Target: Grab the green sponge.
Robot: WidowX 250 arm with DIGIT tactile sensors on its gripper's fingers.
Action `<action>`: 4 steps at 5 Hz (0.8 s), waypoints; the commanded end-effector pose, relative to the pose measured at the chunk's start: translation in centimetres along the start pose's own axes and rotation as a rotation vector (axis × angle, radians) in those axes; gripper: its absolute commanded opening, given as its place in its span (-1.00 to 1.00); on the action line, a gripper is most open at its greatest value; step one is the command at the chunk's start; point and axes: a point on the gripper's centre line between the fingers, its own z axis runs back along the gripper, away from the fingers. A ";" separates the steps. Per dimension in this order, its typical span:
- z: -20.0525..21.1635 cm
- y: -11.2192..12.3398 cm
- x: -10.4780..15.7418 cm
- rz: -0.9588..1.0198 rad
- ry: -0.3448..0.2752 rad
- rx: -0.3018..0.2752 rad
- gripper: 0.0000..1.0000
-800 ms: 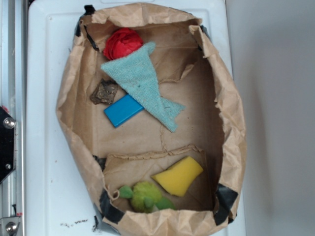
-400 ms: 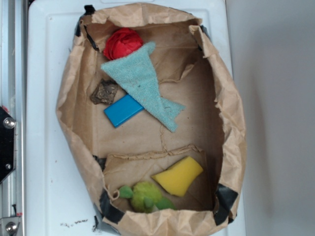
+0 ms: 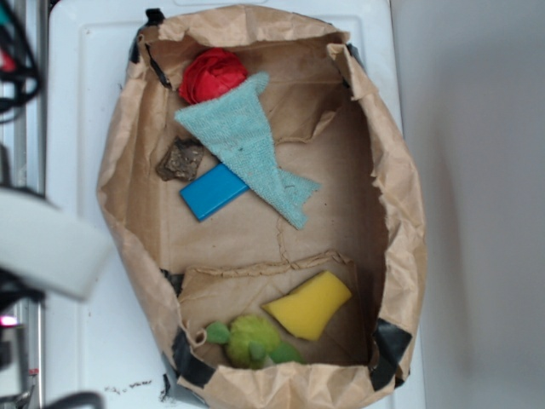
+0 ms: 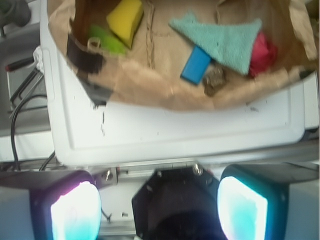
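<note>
The green sponge [image 3: 308,304] is a fuzzy green thing lying in the near left part of the brown paper bag [image 3: 400,196]. In the wrist view the green sponge [image 4: 126,20] shows at the top left, far from my gripper [image 4: 160,202]. My gripper is open, its two fingers [image 4: 75,212] wide apart with nothing between them, and it sits outside the bag over the black mount beside the white surface. In the exterior view a blurred white part and black cables of my arm [image 3: 43,243] show at the left edge.
A yellow foam wedge lies right next to the sponge. Farther back are a blue block [image 3: 213,191], a teal cloth [image 3: 247,149], a red ball [image 3: 213,75] and a brown lump [image 3: 180,159]. The bag's crumpled walls stand up all round.
My arm has come into the exterior view at the left edge, blurred by motion. Nothing inside the bag has moved.
</note>
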 end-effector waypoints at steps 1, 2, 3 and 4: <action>-1.5 2.0 5.3 0.095 -0.069 -0.025 1.00; -3.2 2.7 7.8 0.134 -0.075 -0.060 1.00; -4.1 2.0 9.4 0.197 -0.111 -0.090 1.00; -4.8 1.2 10.4 0.327 -0.196 -0.126 1.00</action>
